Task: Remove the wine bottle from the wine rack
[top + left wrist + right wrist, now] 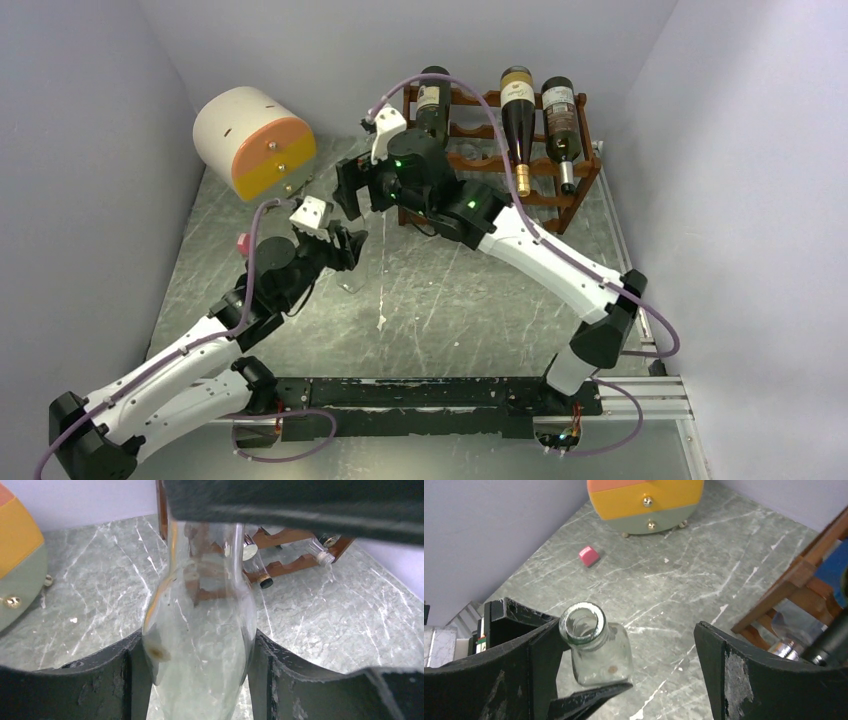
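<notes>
1. The wine bottle (199, 645) is clear, colourless glass. It has a rounded shoulder, a narrower neck and a thick, open rim with no cork, and the veined tabletop shows through it.
2. It stands upright, off the wine rack (578, 195), over the table (450, 310) just before the rack's left end. Whether its base touches the table cannot be told.
3. The left gripper (195, 672) presses its scuffed black fingers against both sides of the bottle's body.
4. The right gripper (624, 630) hangs above the bottle's mouth with its fingers (754, 680) spread wide on either side.
5. The rack is dark reddish-brown wood with scalloped rails, and three dark bottles (517, 110) with labels lie on it.
6. The table looks like grey-green marble with white veins. At its far left are a round drawer unit (255, 140) with orange, yellow and green fronts and brass knobs, and a small pink block (588, 556).
</notes>
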Controlling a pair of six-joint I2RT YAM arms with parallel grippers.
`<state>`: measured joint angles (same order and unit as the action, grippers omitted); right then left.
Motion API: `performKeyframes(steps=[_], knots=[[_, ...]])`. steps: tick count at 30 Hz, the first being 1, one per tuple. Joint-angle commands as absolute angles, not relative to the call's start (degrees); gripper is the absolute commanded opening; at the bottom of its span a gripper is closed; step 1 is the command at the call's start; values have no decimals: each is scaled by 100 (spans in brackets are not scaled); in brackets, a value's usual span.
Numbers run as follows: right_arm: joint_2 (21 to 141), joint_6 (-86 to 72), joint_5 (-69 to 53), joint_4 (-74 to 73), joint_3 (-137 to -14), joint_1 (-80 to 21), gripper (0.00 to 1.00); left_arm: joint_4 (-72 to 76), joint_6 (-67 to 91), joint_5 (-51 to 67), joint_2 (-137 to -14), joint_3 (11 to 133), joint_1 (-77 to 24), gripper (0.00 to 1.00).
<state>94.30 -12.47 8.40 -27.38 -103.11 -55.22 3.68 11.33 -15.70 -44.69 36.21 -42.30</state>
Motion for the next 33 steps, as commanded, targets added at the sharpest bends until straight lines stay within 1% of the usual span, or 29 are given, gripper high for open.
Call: performKeyframes(steps=[1, 3, 6, 10, 13, 19, 22, 25, 27, 28, 29, 32, 33], knots=[[8320, -1209, 1962, -3107, -10189, -5390, 100, 1144, 1063, -2536, -4335, 3330, -3715, 7], [7792, -1135, 2122, -2996, -9739, -5389, 100, 1932, 793, -2381, -4372, 3032, -3356, 7], [7004, -1189, 2555, -2995, -9156, -5384, 100, 2947, 1073, -2325, -4639, 2748, -2733, 7], [6100, -1289, 2802, -3092, -8654, -5384, 100, 3830, 1232, -1684, -5327, 2725, -1973, 7], [5662, -1339, 2886, -3192, -8301, -5385, 100, 4575, 875, -1691, -5975, 2748, -1672, 7], [5389, -1460, 2972, -3342, -7935, -5382, 100, 6196, 421, -1070, -7226, 2791, -1008, 7], [5446, -1476, 2863, -3366, -7956, -5382, 100, 6545, 242, -627, -7899, 2953, -745, 7], [5487, -1475, 2806, -3406, -8005, -5386, 100, 7069, 182, -60, -8307, 2953, -592, 8], [5486, -1468, 2793, -3402, -8011, -5379, 100, 7188, 99, 82, -8498, 3003, -557, 9], [5478, -1468, 2795, -3406, -8008, -5384, 100, 7291, 94, 99, -8575, 2984, -542, 10], [5482, -1472, 2795, -3402, -8003, -5386, 100, 7457, 148, 100, -8627, 2931, -512, 13], [5471, -1498, 2803, -3417, -7953, -5381, 100, 7937, 268, 119, -8739, 2664, -433, 32], [5471, -1499, 2820, -3420, -7928, -5385, 100, 7914, 218, 181, -8738, 2620, -438, 36]])
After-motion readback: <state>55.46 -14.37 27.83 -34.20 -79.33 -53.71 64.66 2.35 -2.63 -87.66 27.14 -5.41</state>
